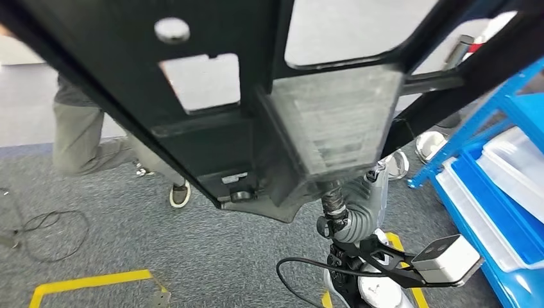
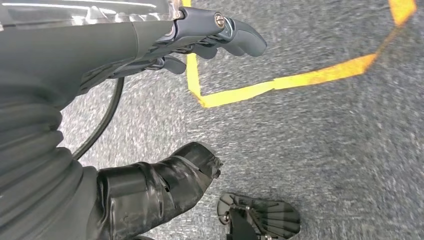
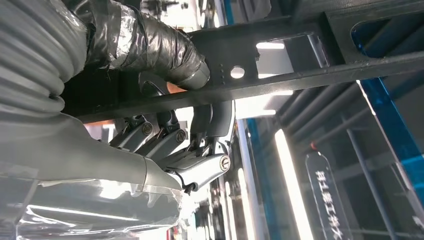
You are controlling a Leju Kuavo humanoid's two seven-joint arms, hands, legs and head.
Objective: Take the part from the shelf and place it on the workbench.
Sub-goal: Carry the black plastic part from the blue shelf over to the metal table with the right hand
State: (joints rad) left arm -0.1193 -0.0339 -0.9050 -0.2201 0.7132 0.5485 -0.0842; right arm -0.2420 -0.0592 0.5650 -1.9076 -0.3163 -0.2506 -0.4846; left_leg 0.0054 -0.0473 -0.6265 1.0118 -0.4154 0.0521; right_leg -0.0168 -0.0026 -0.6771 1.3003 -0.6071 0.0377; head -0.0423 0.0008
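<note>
While the right hand (image 3: 165, 145) grips the black part (image 1: 256, 96), the left hand (image 2: 190, 40) hangs empty over grey carpet (image 2: 325, 150).

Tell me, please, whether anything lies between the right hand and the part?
Nothing visible does. The right hand already grips the black part: in the right wrist view its fingers wrap one of the part's bars, thumb on the other side. The workbench cannot be seen, so the way there cannot be judged.

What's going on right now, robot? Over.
Right hand gripping black part, carried high. Left hand empty, hanging over carpet. Person crouching ahead; blue shelf alongside.
</note>
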